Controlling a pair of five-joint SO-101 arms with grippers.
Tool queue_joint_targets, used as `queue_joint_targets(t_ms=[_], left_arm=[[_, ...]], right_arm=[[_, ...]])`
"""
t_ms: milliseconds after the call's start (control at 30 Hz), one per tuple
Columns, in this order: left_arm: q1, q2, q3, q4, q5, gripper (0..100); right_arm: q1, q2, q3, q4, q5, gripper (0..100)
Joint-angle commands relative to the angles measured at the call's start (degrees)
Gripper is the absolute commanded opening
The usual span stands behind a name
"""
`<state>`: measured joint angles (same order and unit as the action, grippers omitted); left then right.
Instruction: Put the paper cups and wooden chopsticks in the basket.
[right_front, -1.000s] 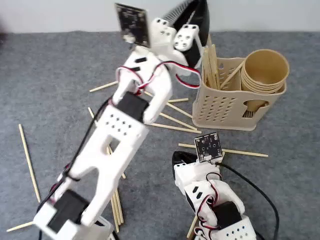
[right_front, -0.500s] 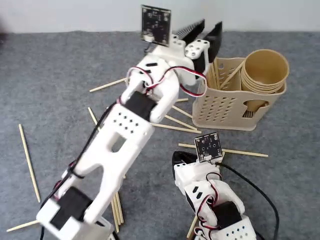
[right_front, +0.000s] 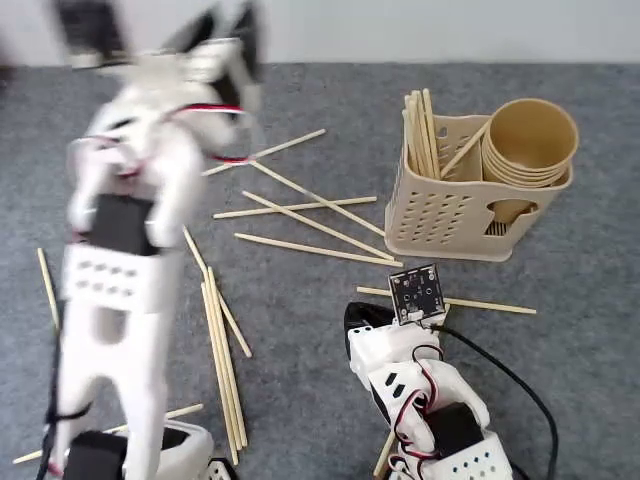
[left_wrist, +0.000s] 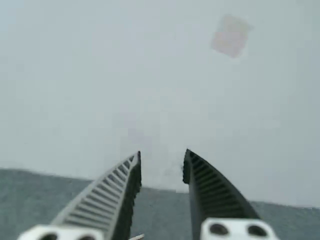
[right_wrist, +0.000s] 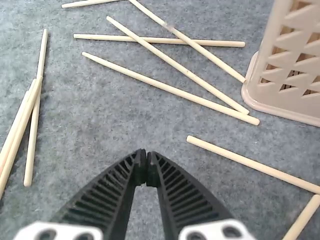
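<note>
Roughly halfway, by my estimate; cups (right_front: 530, 140) sit stacked in the basket (right_front: 440, 215), and a few chopsticks (right_front: 420, 125) stand in it next to them; the cup part looks finished.

Left to do: loose sticks (right_front: 310, 249) lie flat on the surface (right_front: 560, 330), several crossing one another ahead of the right pincer (right_wrist: 146, 152), between it and the basket; one near stick (right_wrist: 250, 165) lies just beside its tips; a bundle (right_front: 222, 365) lies farther off on its left.

Right pincer: shut tip to tip, holding nothing, low over the surface; basket ahead of it and to its right.

Left pincer (left_wrist: 161, 152): narrowly parted, empty, raised and aimed at the pale wall (left_wrist: 160, 75); basket well apart from it, loose sticks below it.

Obstacles, as I judge: crossed sticks may drag a neighbour when one is lifted; sticks flat on the surface give little to pinch; the chopsticks already standing in the basket crowd that compartment's mouth.
</note>
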<state>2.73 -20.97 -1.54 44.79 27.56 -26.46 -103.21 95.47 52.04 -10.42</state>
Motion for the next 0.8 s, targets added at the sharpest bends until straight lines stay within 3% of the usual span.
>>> queue_joint_targets(t_ms=[0,300,500,767], left_arm=[[-10.5,-3.7,-2.7,9.7,-0.6,14],[-26.1,1.7,-2.6,31.9,-15.6,14],[-35.4,12.3,-2.9,32.8,-24.0,14],[-42.9,23.9,-2.9,32.8,-38.3,14]], right_arm=[[-0.2,-0.7,0.6,-1.5,-0.3,0.9],[0.0,-0.7,0.6,-1.4,-0.3,0.9],[0.0,-0.7,0.7,-1.3,-0.3,0.9],[0.1,-0.7,0.7,-1.2,-0.3,0.9]])
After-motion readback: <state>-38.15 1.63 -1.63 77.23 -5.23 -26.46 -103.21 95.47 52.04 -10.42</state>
